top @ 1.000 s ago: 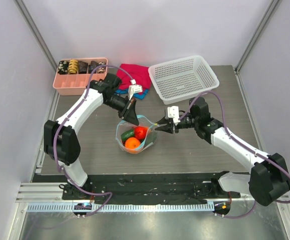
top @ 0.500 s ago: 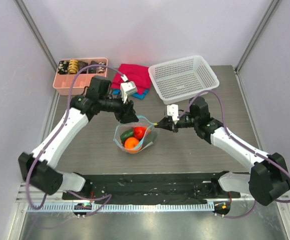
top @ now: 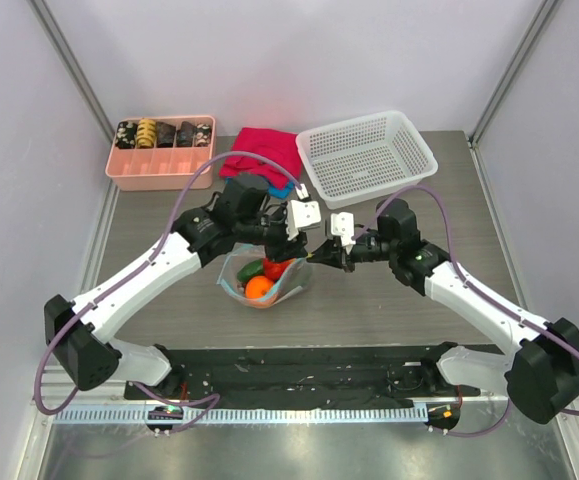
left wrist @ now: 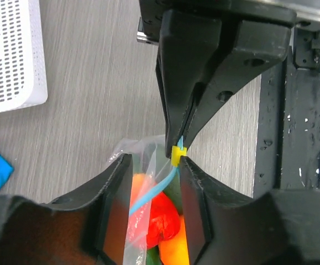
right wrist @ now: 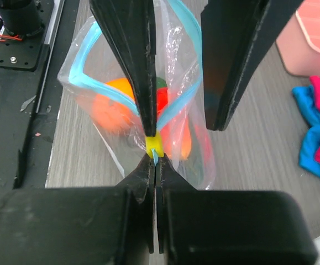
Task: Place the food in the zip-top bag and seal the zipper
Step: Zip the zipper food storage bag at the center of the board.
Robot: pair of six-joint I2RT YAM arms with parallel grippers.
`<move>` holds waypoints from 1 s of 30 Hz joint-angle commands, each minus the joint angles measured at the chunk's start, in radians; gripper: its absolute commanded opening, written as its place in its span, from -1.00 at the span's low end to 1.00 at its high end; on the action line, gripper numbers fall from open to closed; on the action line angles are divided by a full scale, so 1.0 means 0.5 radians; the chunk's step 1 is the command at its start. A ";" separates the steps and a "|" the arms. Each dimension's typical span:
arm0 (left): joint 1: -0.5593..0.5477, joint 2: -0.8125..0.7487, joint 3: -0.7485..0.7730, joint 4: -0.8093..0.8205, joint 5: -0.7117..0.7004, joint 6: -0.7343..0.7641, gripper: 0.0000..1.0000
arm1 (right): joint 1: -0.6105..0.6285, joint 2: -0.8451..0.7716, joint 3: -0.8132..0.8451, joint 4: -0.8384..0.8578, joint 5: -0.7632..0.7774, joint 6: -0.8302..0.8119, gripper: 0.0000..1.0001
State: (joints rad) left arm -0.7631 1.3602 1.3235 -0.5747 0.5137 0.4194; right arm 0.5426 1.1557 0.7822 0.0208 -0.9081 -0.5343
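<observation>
The clear zip-top bag (top: pixel 261 283) sits mid-table with an orange (top: pixel 259 288), a red tomato (top: pixel 274 267) and a green cucumber (top: pixel 250 270) inside. Its blue zipper (left wrist: pixel 151 190) is parted along most of the mouth. A yellow slider (right wrist: pixel 154 146) sits at the right end. My right gripper (right wrist: pixel 154 158) is shut on the zipper's end just behind the slider; it also shows in the top view (top: pixel 317 256). My left gripper (left wrist: pixel 155 165) is open, with a finger on each side of the bag's mouth, tips beside the slider and close to the right gripper (left wrist: pixel 179 118).
A pink divided tray (top: pixel 159 168) with snack pieces stands at the back left. A white mesh basket (top: pixel 366 155) stands at the back right. Red cloth (top: pixel 265 150) and blue cloth (top: pixel 282 187) lie between them. A black rail (top: pixel 299 370) runs along the near edge.
My left gripper has swung from the bag's back-left rim across to its right end and now straddles the mouth by the slider. The right gripper closed on the zipper's end; the bag shifted slightly.
</observation>
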 commanded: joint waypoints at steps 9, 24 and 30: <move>-0.091 -0.005 -0.064 0.128 0.037 0.112 -0.21 | 0.028 -0.056 0.111 0.105 0.092 0.179 -0.98; -0.069 0.004 -0.094 0.021 0.022 0.146 -1.00 | 0.044 -0.130 0.062 0.133 0.116 0.163 -0.98; 0.081 -0.094 -0.128 -0.265 0.040 0.222 -1.00 | -0.024 -0.201 0.019 0.127 0.242 0.243 -0.98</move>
State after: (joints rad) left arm -0.7769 1.3643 1.2800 -0.5617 0.5472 0.4786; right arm 0.5571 1.1194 0.7826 0.0189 -0.8158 -0.4431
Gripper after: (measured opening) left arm 0.042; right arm 0.020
